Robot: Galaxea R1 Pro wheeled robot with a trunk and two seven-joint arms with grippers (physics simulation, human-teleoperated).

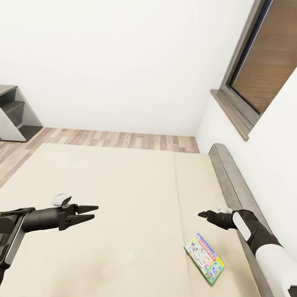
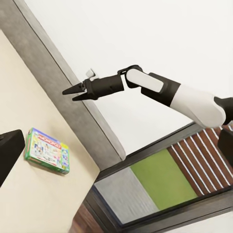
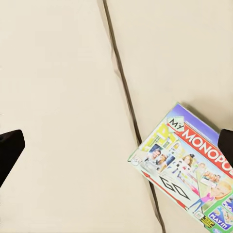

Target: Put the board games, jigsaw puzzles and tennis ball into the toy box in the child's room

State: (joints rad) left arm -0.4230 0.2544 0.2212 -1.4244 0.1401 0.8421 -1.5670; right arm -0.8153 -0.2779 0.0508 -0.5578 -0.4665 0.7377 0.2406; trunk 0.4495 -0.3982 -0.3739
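Head view: cream bed point(image 1: 119, 199) spans lower frame, seam line running 12-to-6 right of centre. One board game, My Monopoly box point(image 1: 204, 257), lies flat on bed at 5 o'clock, just right of seam, tilted diagonally; lettering legible in right wrist view point(image 3: 187, 170). Left hand point(image 1: 92, 211) hovers over bed at 8 o'clock, fingers spread, holding nothing. Right hand point(image 1: 202, 215) hovers above box at 3–4 o'clock, fingers spread wide, empty. Grey headboard point(image 1: 233, 188) runs along right edge. Window point(image 1: 266, 63) at 2 o'clock. Grey shelf unit point(image 1: 11, 113) at 9 o'clock on wood floor point(image 1: 123, 139).
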